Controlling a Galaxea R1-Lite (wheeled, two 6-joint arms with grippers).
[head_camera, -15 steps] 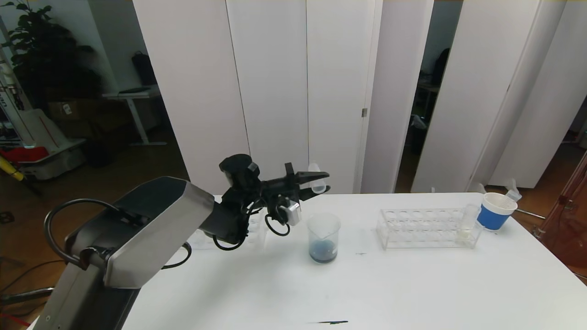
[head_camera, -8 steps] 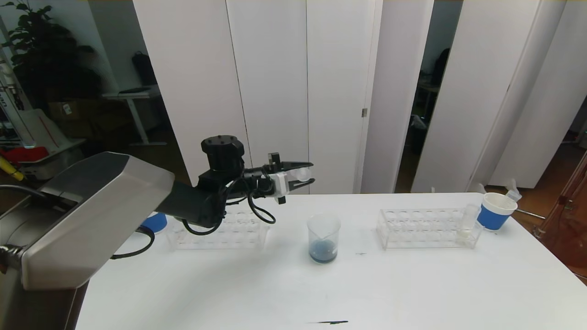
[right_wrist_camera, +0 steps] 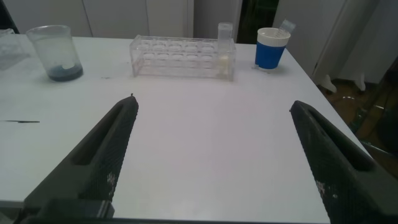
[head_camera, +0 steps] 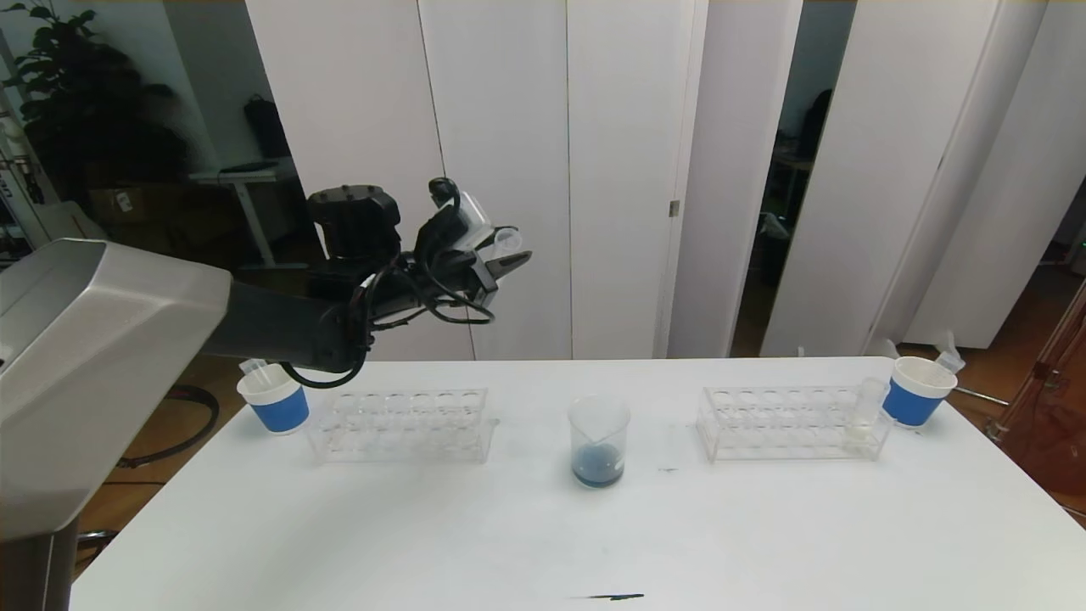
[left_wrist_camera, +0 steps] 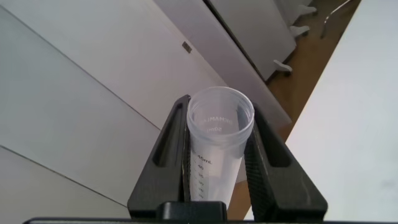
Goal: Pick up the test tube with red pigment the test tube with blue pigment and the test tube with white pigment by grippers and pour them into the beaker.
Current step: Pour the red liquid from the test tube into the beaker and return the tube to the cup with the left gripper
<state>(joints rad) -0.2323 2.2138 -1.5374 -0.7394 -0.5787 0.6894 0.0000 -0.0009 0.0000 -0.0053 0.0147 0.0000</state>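
My left gripper (head_camera: 509, 255) is raised high above the table's back left, shut on a clear test tube (head_camera: 506, 240). The left wrist view shows this tube (left_wrist_camera: 217, 146) between the fingers with no liquid visible in it. The beaker (head_camera: 599, 441) stands mid-table with dark blue liquid at its bottom; it also shows in the right wrist view (right_wrist_camera: 59, 53). The test tube with white pigment (head_camera: 864, 416) stands at the right end of the right rack (head_camera: 789, 422). No tube with blue or red liquid shows. My right gripper (right_wrist_camera: 213, 102) is open and empty over the table's near right.
An empty clear rack (head_camera: 403, 424) stands left of the beaker, with a blue-banded paper cup (head_camera: 274, 399) beyond it. Another paper cup (head_camera: 918, 390) stands right of the right rack. A small dark mark (head_camera: 615, 596) lies near the front edge.
My left gripper has risen and drawn back to the left from above the beaker, still holding the tube, and its wrist has turned.
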